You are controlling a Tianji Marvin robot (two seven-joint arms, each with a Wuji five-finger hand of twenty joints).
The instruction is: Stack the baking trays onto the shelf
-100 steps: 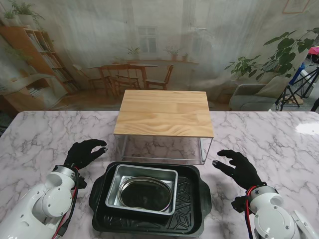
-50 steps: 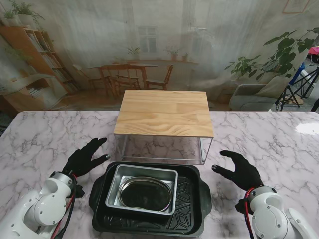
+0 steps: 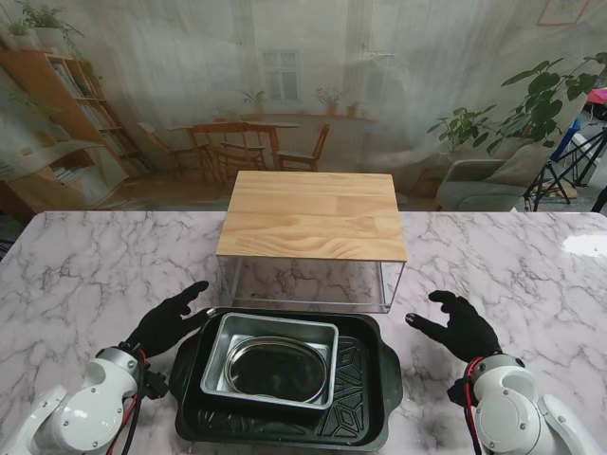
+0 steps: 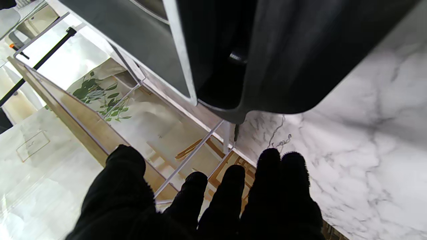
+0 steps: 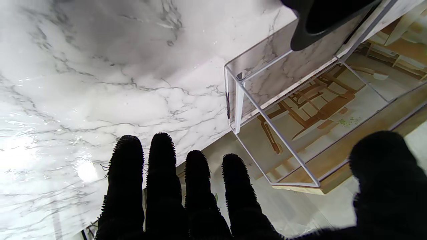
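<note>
The left hand (image 3: 171, 320) is seen in the lower left of the stand view, gloved in black, with fingers spread and nothing held; its fingertips (image 4: 272, 160) are placed just beside the left end of the black baking tray (image 3: 365, 398), though contact cannot be told; in the left wrist view the tray's dark wall (image 4: 293, 60) is shown close ahead of the fingers. The right hand (image 3: 460, 325) is seen in the lower right, likewise spread and holding nothing, kept apart from the tray's right end by a strip of marble table (image 3: 85, 256). The black tray is set at the lower centre of the frame; a silver rectangular tray (image 3: 213, 365) is nested in it, and an oval metal dish (image 3: 275, 368) is nested in that. The shelf (image 3: 313, 213), a wooden top on a thin white wire frame (image 5: 267, 120), is stood at the centre of the frame, just beyond the trays; nothing is seen on its top. A printed room scene is hung behind the table.
</note>
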